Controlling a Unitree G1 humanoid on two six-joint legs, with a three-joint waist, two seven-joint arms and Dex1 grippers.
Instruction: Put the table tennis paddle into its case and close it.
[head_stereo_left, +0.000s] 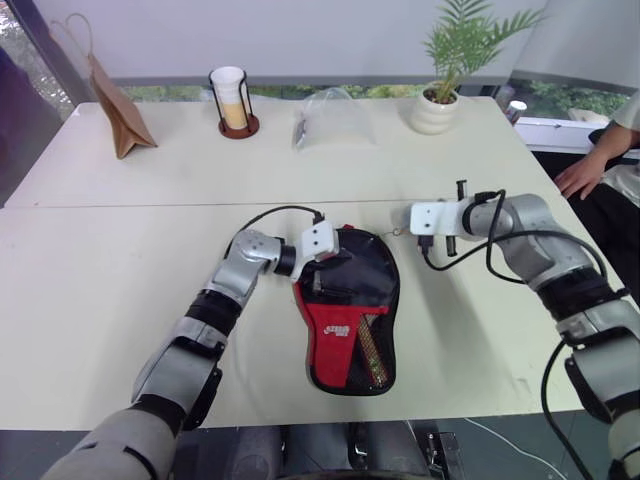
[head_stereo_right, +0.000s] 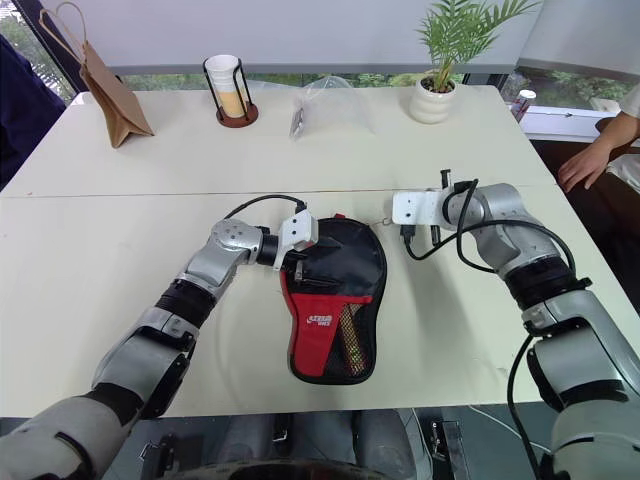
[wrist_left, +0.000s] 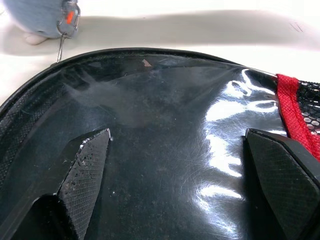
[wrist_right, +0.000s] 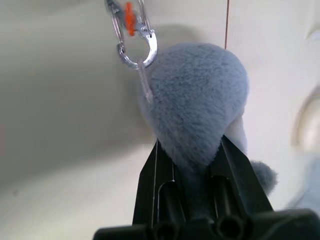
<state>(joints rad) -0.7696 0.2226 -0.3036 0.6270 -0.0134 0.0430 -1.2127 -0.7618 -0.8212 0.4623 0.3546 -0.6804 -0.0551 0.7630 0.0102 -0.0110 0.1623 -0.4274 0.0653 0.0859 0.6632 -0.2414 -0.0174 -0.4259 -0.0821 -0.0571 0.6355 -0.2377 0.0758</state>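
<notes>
Overhead, the case (head_stereo_left: 350, 310) lies flat on the desk (head_stereo_left: 120, 250). The left gripper (wrist_left: 190, 165) spreads wide over its glossy face, holding nothing. Close up, the right gripper (wrist_right: 192, 165) pinches a grey plush charm (wrist_right: 197, 100) bearing a metal clip (wrist_right: 134, 37).

— What am I looking at around the work area?

— I'm seeing a pale cream table (head_stereo_left: 120, 260) running across the view, a seam crossing it from side to side. Along its far edge a brown paper bag (head_stereo_left: 118, 112) is leaning, a cup in a wire holder (head_stereo_left: 232, 100) is standing, a clear plastic bag (head_stereo_left: 325, 118) is lying, and a potted palm (head_stereo_left: 445, 70) is sitting in a white pot.

— And behind?

— Daylight is coming through a window strip under a white wall (head_stereo_left: 300, 30). A person's hand (head_stereo_left: 585, 172) is resting at the right edge.
</notes>
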